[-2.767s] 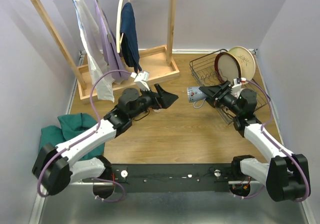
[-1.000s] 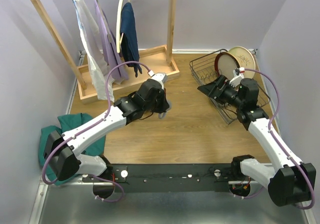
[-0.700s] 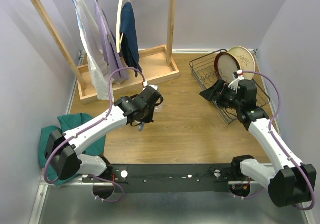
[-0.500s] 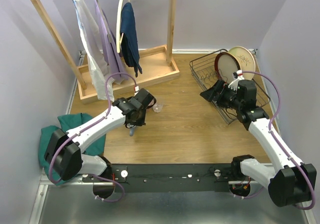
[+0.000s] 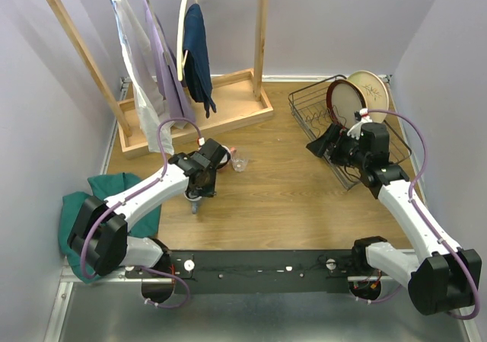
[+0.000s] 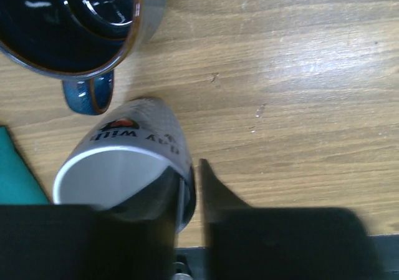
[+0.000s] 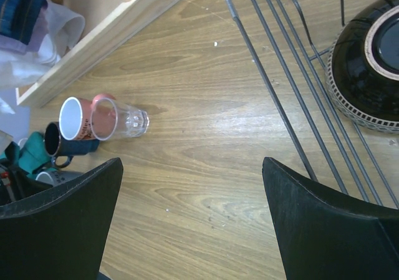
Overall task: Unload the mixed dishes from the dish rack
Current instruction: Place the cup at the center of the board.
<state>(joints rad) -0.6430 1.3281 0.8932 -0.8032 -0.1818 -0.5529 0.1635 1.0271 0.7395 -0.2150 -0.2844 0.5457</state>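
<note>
Progress check: I'd call this maybe halfway, small stuff out and big stuff to go. Well away from the dish rack (image 7: pixel 272 91), over toward the left arm's side of the table (image 5: pixel 289 197), there's a little cluster already sitting on the wood: a pink mug (image 7: pixel 78 118), a clear glass (image 7: pixel 121 118) standing upright right against it, and a dark blue mug (image 6: pixel 81 30). A white mug (image 6: pixel 134 161) with lettering stands upright just beside the blue one. The left gripper (image 6: pixel 191 179) is right at that white mug, jaws only slightly parted and straddling its rim wall. There's a sliver of wood showing between the outer finger and the mug, so to me it looks let go rather than pinched. The right gripper (image 7: pixel 192 168) hangs at the rack's near-left edge with its fingers spread wide and nothing between them. Left inside the rack: the cream plate with the dark red rim (image 5: pixel 346 102) and the twig-mark plate (image 5: pixel 374 89) standing at the far end, plus a dark bowl (image 7: pixel 368 62) upside down on the wires. Can't tell if anything else is hiding in there.
</note>
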